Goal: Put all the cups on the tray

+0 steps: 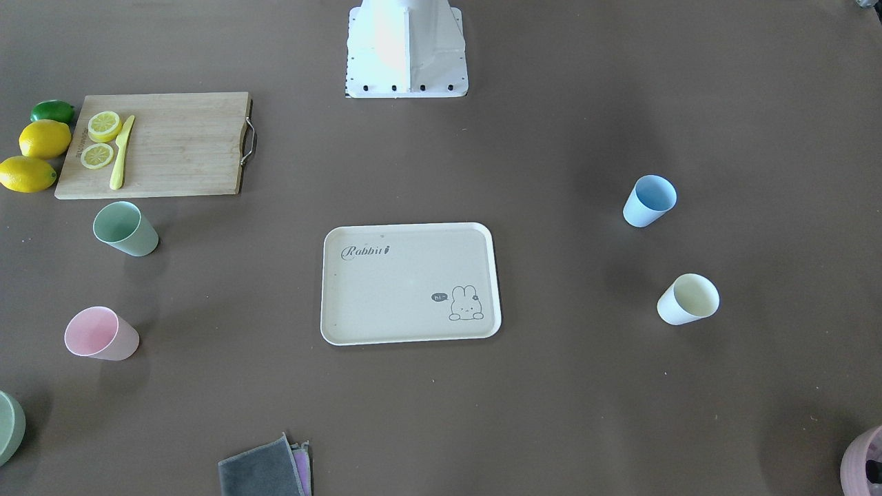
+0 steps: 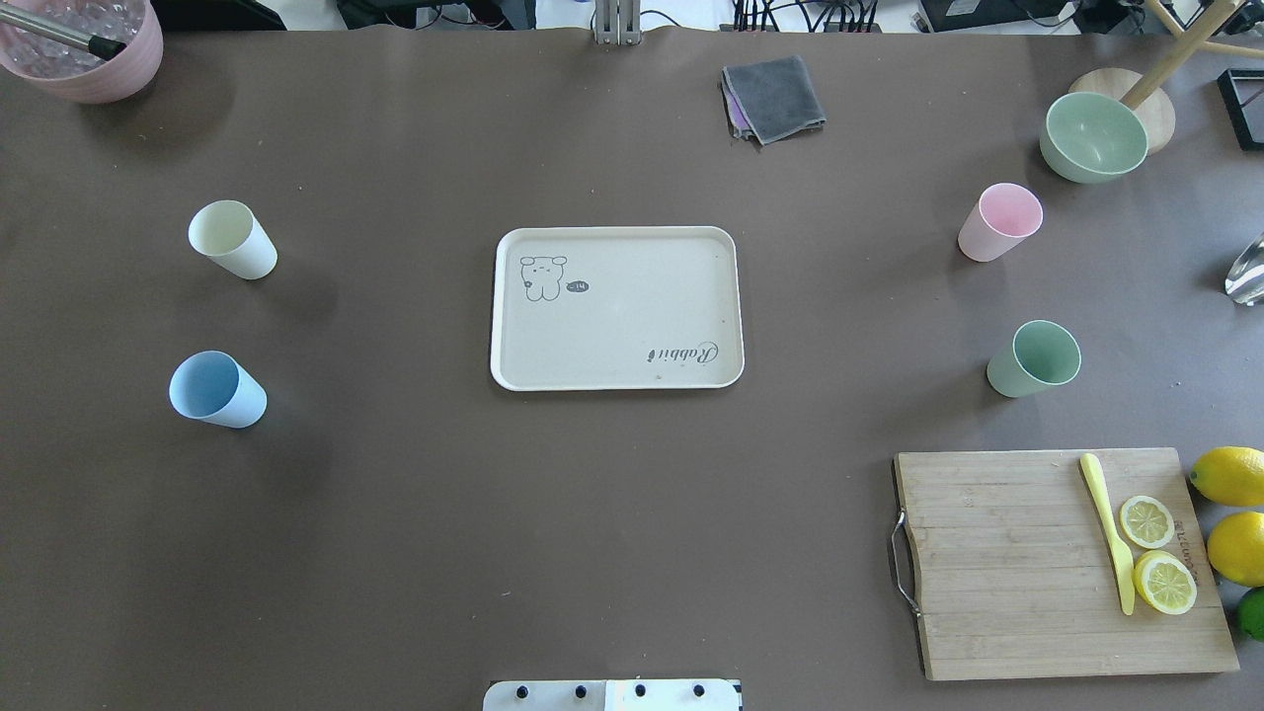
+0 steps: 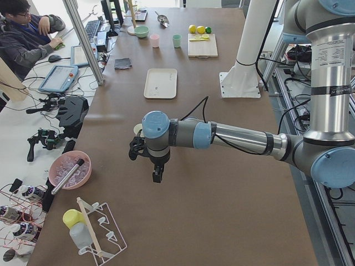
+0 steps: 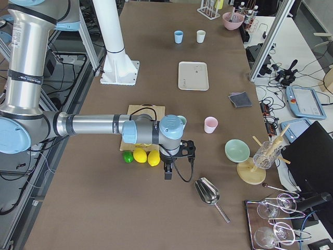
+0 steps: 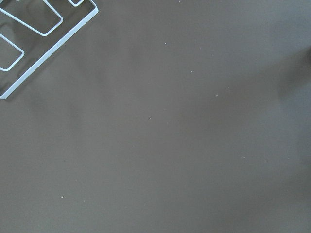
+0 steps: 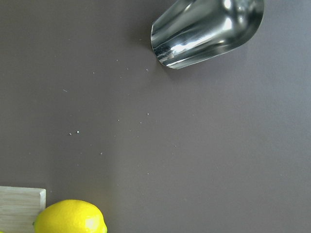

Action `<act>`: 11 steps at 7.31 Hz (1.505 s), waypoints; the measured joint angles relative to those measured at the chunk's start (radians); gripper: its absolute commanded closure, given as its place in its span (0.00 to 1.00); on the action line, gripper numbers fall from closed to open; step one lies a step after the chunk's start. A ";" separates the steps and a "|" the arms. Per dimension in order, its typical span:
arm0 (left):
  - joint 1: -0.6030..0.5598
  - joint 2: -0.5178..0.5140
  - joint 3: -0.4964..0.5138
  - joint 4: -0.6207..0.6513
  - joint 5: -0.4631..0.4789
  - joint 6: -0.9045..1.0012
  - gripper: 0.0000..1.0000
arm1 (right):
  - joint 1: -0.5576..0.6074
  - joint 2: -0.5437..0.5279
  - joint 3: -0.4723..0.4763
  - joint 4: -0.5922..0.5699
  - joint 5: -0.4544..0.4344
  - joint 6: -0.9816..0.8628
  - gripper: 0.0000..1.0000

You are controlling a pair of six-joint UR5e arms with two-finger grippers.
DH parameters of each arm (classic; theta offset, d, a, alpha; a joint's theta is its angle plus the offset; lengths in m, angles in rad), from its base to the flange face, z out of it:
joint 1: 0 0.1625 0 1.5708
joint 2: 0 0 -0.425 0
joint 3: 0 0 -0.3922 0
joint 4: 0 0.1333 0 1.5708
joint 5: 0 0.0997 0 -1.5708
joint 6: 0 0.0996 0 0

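Note:
The cream tray point(image 2: 632, 316) lies flat at the table's middle with nothing on it. The cream-yellow cup point(image 2: 232, 239) and the light blue cup point(image 2: 216, 389) stand to its left in the overhead view. The pink cup point(image 2: 999, 222) and the mint green cup point(image 2: 1034, 358) stand to its right. My left gripper point(image 3: 157, 174) shows only in the exterior left view, hanging over bare table beyond the left cups. My right gripper point(image 4: 167, 172) shows only in the exterior right view, past the lemons. I cannot tell whether either is open or shut.
A wooden cutting board point(image 2: 997, 573) holds lemon slices and a yellow knife point(image 2: 1108, 528); whole lemons point(image 2: 1229, 476) lie beside it. A green bowl point(image 2: 1093, 136), a grey cloth point(image 2: 773, 97), a pink-purple container point(image 2: 84, 49), a metal scoop point(image 6: 206, 29) and a wire rack point(image 5: 34, 39) sit around the edges.

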 measured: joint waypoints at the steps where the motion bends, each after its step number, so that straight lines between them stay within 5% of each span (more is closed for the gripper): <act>1: -0.001 0.001 -0.004 0.000 0.000 0.000 0.02 | 0.000 0.000 0.000 0.000 0.000 0.000 0.00; 5: -0.005 -0.010 -0.034 -0.026 0.010 -0.002 0.02 | 0.001 0.003 0.018 0.000 -0.002 0.000 0.00; 11: -0.007 -0.111 0.033 -0.273 0.008 -0.050 0.02 | 0.031 0.147 0.061 0.000 -0.003 0.013 0.00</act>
